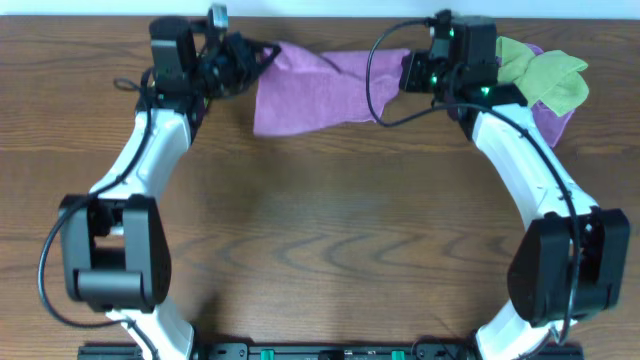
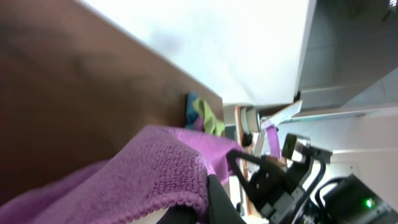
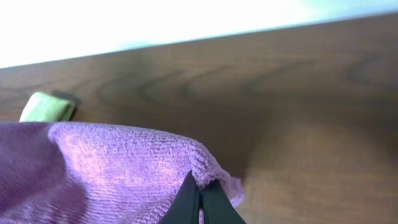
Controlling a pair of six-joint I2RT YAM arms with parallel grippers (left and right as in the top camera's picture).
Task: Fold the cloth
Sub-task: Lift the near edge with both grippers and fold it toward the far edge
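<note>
A purple cloth [image 1: 310, 90] hangs stretched between my two grippers near the table's far edge. My left gripper [image 1: 248, 58] is shut on its left corner; the left wrist view shows the cloth's hemmed edge [image 2: 155, 180] draped over the black finger [image 2: 214, 205]. My right gripper [image 1: 408, 68] is shut on the right corner; the right wrist view shows the fingertips [image 3: 200, 196] pinching the cloth's edge [image 3: 124, 168] above the wood.
A heap of green [image 1: 545, 72] and purple cloths lies at the far right corner of the table, beside the right arm. It also shows in the left wrist view [image 2: 205, 115]. The wooden table [image 1: 330, 230] spreads out in front.
</note>
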